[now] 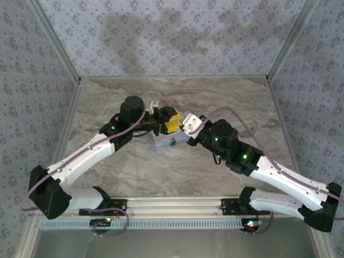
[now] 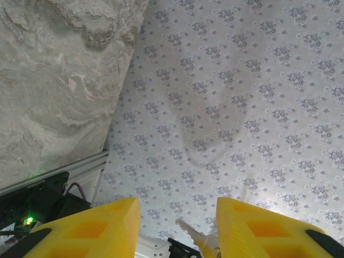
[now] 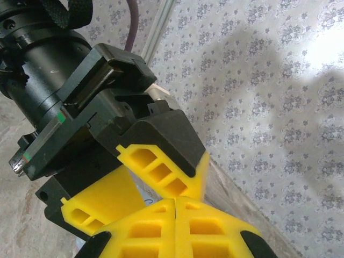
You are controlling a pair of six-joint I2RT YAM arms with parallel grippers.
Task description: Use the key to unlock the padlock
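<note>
From above, the tin (image 1: 163, 141) lies mid-table with its long axis roughly left to right, just on the near side of the left gripper (image 1: 172, 127). The padlock on it is too small to pick out.

Left wrist: the fingers (image 2: 107, 231) stand apart, with the right gripper's tip showing between them.

Right wrist: the right gripper (image 3: 175, 207) is closed, pads touching, close against the left's tips. Whether it pinches a key I cannot tell. The left seems nearer the tin.

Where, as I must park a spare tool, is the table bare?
Free: grey marble tabletop between patterned far wall and white arms, and between arms and near aluminium rail. Crowded: the centre, where left hand and right hand meet over the small pale blue tin.
</note>
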